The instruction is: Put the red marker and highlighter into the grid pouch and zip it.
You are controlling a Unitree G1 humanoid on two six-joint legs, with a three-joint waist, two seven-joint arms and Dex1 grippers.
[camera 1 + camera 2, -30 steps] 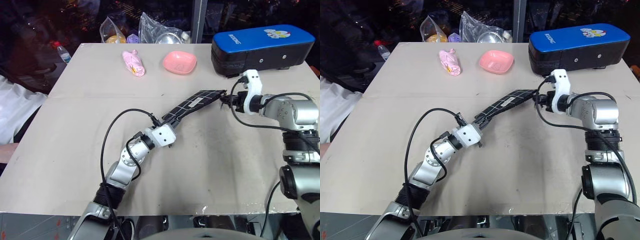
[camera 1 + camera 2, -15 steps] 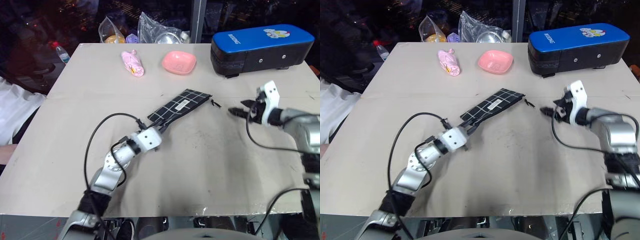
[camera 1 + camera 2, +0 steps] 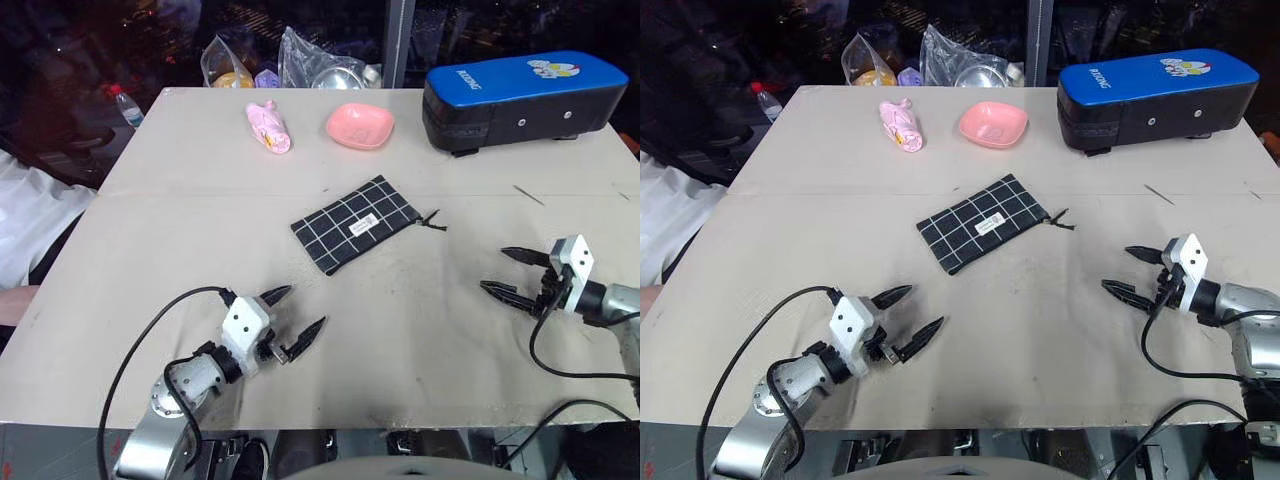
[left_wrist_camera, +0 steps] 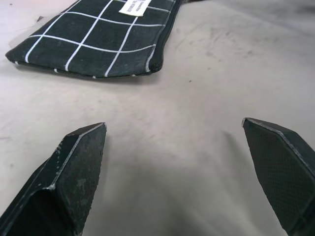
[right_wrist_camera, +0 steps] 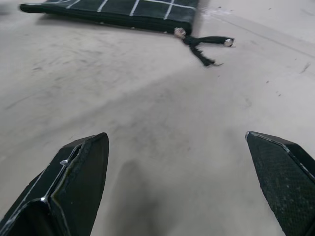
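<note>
— What does the grid pouch (image 3: 357, 223) look like, and where is it?

— A flat black fabric rectangle crossed by white grid lines, with a small white label on top. It lies skewed near the middle of the surface (image 3: 180, 250), its black zipper pull (image 3: 433, 220) trailing off one short end; the zip looks closed, though I can't be sure.

— And the end effectors?

— The left end effector (image 3: 290, 320) and right end effector (image 3: 518, 272) are both spread wide, holding nothing, well apart from the pouch.

Silver jointed arms trail black cables to white-housed pincers (image 3: 287, 316) with pointed, seemingly textured black fingers (image 4: 74, 177).
</note>
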